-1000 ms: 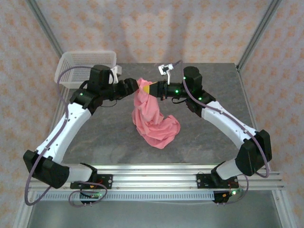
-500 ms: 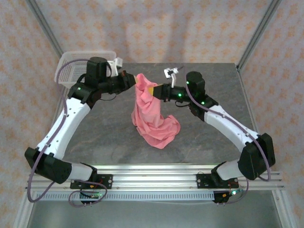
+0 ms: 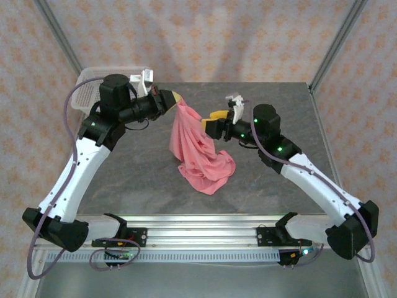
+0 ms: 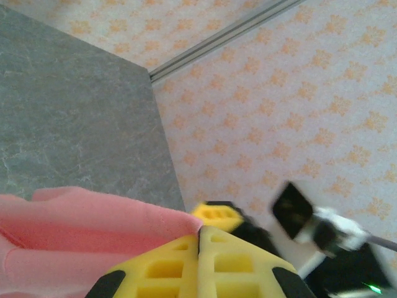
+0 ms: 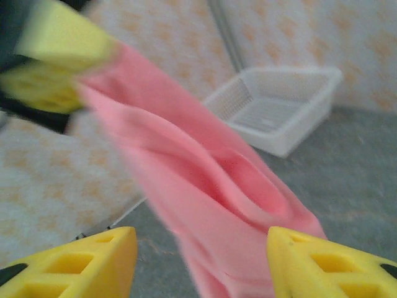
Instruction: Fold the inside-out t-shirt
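The left hand [image 3: 175,98] is pinching the top of the inside-out t-shirt [image 3: 198,149] and holding it up over the middle of the desk [image 3: 124,167]. In the left wrist view its two yellow fingers [image 4: 167,267] are pressing flat against each other, with the salmon-pink cloth [image 4: 74,230] bunching out to their left. From that grip the t-shirt is hanging down in long folds, widening as it goes. Its lower part is lying crumpled on the grey desk, toward the near edge and a little to the right.

The right hand [image 3: 209,123] is standing open just beside the upper right edge of the hanging cloth. In the right wrist view its yellow fingers [image 5: 80,261] are sitting well apart at the bottom corners, with a fold of the t-shirt [image 5: 205,186] running down between them. It is not clamping anything; whether either finger is touching the cloth cannot be told. The left hand's yellow tips [image 5: 56,56] are showing blurred at the top left, at the top of the pink fabric.

A white mesh basket [image 3: 87,76] is sitting at the far left corner of the desk, partly behind the left arm, well apart from the t-shirt.
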Tool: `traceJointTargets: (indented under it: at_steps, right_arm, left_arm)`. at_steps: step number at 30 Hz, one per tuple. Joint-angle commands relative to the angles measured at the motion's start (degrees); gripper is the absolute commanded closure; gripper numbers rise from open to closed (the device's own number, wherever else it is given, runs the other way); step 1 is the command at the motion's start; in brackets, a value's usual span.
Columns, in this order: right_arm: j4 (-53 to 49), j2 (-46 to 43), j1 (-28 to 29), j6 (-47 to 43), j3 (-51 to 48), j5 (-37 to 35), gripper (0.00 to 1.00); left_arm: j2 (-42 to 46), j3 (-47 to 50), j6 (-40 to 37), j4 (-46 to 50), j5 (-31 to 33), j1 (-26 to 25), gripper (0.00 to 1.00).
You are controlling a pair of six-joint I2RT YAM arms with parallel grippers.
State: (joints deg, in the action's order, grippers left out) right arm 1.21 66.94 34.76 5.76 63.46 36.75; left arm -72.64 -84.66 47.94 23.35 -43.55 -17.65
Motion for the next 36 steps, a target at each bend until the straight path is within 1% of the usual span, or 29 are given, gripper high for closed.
traceJointTargets:
  at_steps: [1, 3, 5, 7, 9, 11, 13, 16, 20, 23, 24, 26, 28, 29, 30, 32, 33, 35, 36]
  right_arm:
    - [-4.69, 2.97, 0.39, -7.10, 5.27, -3.65, 0.43]
    - [-9.27, 6.01, 0.40, -9.86, 9.69, -2.43, 0.43]
    - [-15.62, 9.33, 0.39, -11.91, 14.39, -0.03, 0.43]
    - [-18.51, 11.41, 0.09, -12.01, 16.47, 2.25, 0.43]
    - [-19.03, 12.85, -0.20, -12.07, 16.35, 4.94, 0.43]
    - [-20.90, 14.85, -0.14, -13.76, 16.99, 9.10, 0.43]
    - [-23.50, 17.04, 0.51, -15.87, 18.42, 12.07, 0.43]
    - [-28.51, 19.53, 3.52, -20.74, 21.04, 12.77, 0.42]
    - [-26.78, 20.77, 6.17, -19.68, 20.64, 12.91, 0.42]
    - [-23.30, 20.17, 6.98, -18.17, 19.36, 10.12, 0.42]
    - [-21.63, 19.80, 6.98, -17.05, 18.80, 7.13, 0.42]
    - [-19.60, 18.93, 6.98, -15.92, 17.92, -1.23, 0.43]
    - [-16.86, 17.54, 6.93, -14.06, 16.23, -11.50, 0.43]
    - [-16.16, 16.93, 6.94, -13.73, 15.47, -14.38, 0.44]
    - [-16.10, 16.30, 6.98, -14.40, 14.83, -15.75, 0.46]
    - [-17.39, 15.16, 6.90, -15.33, 14.05, -15.35, 0.59]
    - [-18.32, 14.49, 6.81, -15.43, 13.42, -14.14, 0.66]
    - [-20.13, 13.23, 6.51, -15.43, 12.18, -10.08, 0.89]
    - [-20.86, 12.60, 6.33, -14.99, 11.31, -8.00, 0.97]
  left_arm:
    - [-0.81, -0.68, -2.48, -0.08, -2.93, -0.66, 1.00]
    - [-1.80, -2.23, -6.18, 2.85, -4.75, -1.26, 1.00]
    - [-2.91, -4.59, -12.07, 9.76, -5.79, -1.82, 1.00]
    - [-3.09, -5.11, -16.56, 14.27, -6.64, -2.05, 1.00]
    - [-2.43, -4.52, -20.30, 16.78, -7.39, -2.07, 1.00]
    - [-1.29, -3.46, -21.71, 17.22, -7.59, -2.04, 1.00]
    - [-0.35, -2.37, -21.74, 15.70, -8.98, -2.04, 1.00]
    - [-0.04, -2.39, -22.53, 16.04, -9.35, -2.17, 1.00]
    - [0.06, -2.79, -23.23, 16.46, -8.46, -2.13, 1.00]
    - [0.20, -2.79, -23.42, 16.81, -7.46, -2.13, 1.00]
    - [0.29, -2.79, -23.38, 16.81, -7.30, -2.15, 1.00]
    - [0.29, -2.85, -23.34, 16.96, -6.47, -2.13, 1.00]
    - [0.29, -2.79, -23.51, 17.36, -5.37, -2.13, 1.00]
    - [0.26, -2.79, -23.58, 17.41, -4.96, -2.13, 1.00]
    - [0.31, -2.79, -23.66, 17.71, -4.08, -2.14, 1.00]
    - [0.54, -2.81, -23.86, 18.68, -1.53, -1.98, 1.00]
    - [0.78, -2.67, -23.88, 18.83, -0.26, -1.88, 1.00]
    - [1.35, -1.90, -23.48, 18.28, 1.03, -1.61, 1.00]
    - [1.76, -1.50, -23.10, 17.61, 1.36, -1.51, 1.00]
